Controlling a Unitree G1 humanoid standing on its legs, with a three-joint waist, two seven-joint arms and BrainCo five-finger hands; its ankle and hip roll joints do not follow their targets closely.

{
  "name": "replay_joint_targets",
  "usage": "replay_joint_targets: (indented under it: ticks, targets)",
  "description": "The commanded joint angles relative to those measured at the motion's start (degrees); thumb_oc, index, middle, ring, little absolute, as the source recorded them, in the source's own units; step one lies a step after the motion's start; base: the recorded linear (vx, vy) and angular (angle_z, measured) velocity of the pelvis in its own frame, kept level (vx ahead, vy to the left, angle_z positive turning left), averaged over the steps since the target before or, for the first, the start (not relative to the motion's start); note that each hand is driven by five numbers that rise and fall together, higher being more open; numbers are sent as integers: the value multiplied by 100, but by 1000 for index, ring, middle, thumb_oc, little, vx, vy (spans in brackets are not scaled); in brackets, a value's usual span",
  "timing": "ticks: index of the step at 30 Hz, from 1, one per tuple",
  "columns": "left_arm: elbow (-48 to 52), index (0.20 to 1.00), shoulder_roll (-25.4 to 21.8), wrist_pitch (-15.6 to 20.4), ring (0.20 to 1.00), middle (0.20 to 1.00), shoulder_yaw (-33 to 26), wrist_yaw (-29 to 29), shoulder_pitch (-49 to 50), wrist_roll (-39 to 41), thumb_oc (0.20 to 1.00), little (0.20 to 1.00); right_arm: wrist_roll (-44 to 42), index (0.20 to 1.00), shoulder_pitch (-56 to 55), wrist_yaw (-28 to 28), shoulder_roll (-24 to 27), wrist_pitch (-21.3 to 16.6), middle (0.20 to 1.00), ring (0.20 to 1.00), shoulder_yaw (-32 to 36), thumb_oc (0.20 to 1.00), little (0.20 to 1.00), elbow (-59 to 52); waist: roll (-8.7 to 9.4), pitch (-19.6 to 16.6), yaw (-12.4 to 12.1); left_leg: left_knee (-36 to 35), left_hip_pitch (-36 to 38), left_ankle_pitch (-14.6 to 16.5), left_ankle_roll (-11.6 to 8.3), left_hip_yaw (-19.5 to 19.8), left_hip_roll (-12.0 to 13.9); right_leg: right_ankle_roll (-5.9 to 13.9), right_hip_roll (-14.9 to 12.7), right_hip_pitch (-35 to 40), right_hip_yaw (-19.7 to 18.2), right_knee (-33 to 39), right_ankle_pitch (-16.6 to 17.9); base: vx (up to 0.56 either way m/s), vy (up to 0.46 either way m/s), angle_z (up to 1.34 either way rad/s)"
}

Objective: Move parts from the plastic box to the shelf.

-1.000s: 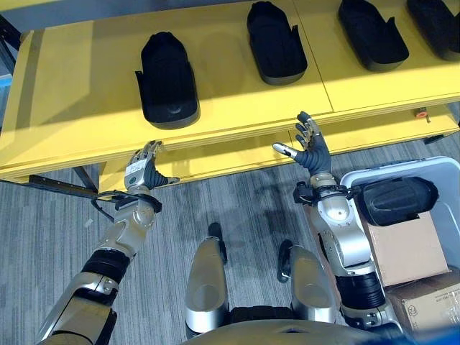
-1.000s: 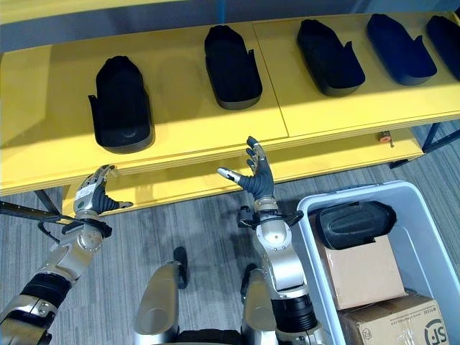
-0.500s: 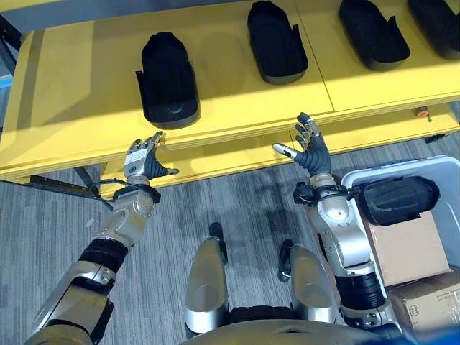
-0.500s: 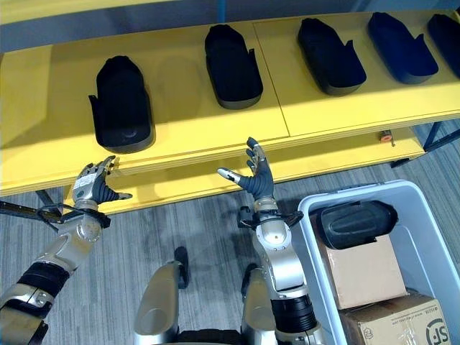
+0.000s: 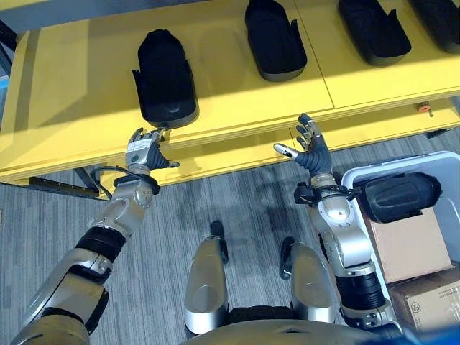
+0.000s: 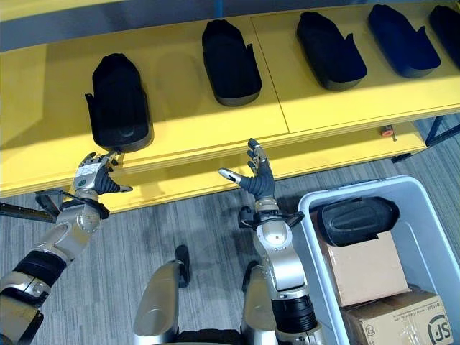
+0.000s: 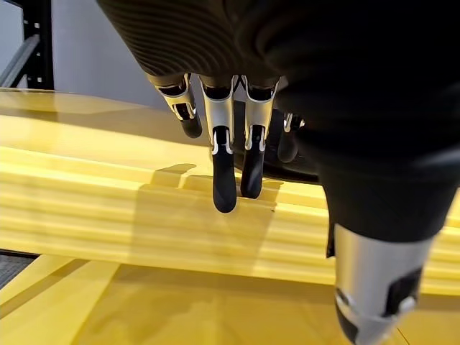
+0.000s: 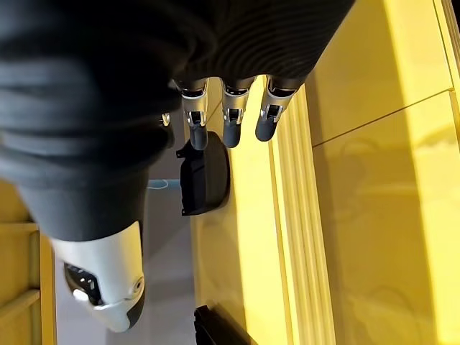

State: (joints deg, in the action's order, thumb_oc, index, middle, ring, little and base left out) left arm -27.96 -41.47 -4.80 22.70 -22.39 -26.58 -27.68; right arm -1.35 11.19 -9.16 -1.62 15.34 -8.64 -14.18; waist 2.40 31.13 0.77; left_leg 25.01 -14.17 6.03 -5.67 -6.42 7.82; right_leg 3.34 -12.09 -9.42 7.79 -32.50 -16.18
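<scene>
both hands are hanging empty in front of the yellow shelf (image 5: 79, 93). the left hand (image 5: 142, 152) is hovering at the shelf's front edge with its fingers straight and relaxed, just below the nearest black part (image 5: 164, 80) already lying on the shelf top, apart from it. the right hand (image 5: 309, 146) is raised with fingers spread and thumb out, holding nothing, in front of the lower ledge. more black parts are sitting in a row along the shelf, among them a second part (image 5: 274, 39) and a third part (image 5: 373, 31), each with its long axis running front to back.

the part that matters for the coming move is the black part in the box (image 5: 396, 197). it is lying in the plastic box (image 6: 431, 215) on the floor at the robot's right, resting at the far end of the box beside a cardboard carton (image 6: 359, 267), with another carton (image 6: 399, 323) nearer the robot. its long axis is running roughly side to side across the box, so crosswise to the parts on the shelf.

that part is lying to the right of and below the right hand, near it, and well apart from the left hand. judging from this, the right arm is the one placed to reach down for it, and the part would probably need turning to match the row.
</scene>
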Motion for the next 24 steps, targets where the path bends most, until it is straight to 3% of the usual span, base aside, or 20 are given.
replay_joint_targets:
  ticks: [1,9,24]
  targets:
    - [145,1000,-102,114,1000,1000,134,68,-314,-113,1000,1000,44,1000,110,25,-43,-216,1000,1000,250,1000,1000,-326,21,-134,171,-481,769,-1268,-572,88,369,70,-475,54,-296,-49,1906,0,0,0]
    - [-60,1000,-197,92,1000,1000,421,125,-642,-66,1000,1000,78,1000,124,32,-10,-208,1000,1000,278,1000,1000,-329,41,-134,216,-464,700,-1272,-589,98,365,59,-504,-36,-329,-76,1902,4,-3,-3]
    - [12,1000,-244,-38,1000,1000,397,121,-989,-10,1000,1000,75,1000,78,93,17,-220,1000,1000,294,1000,1000,-333,75,-134,247,-445,656,-1261,-623,110,368,42,-532,-97,-345,-93,1911,0,0,0]
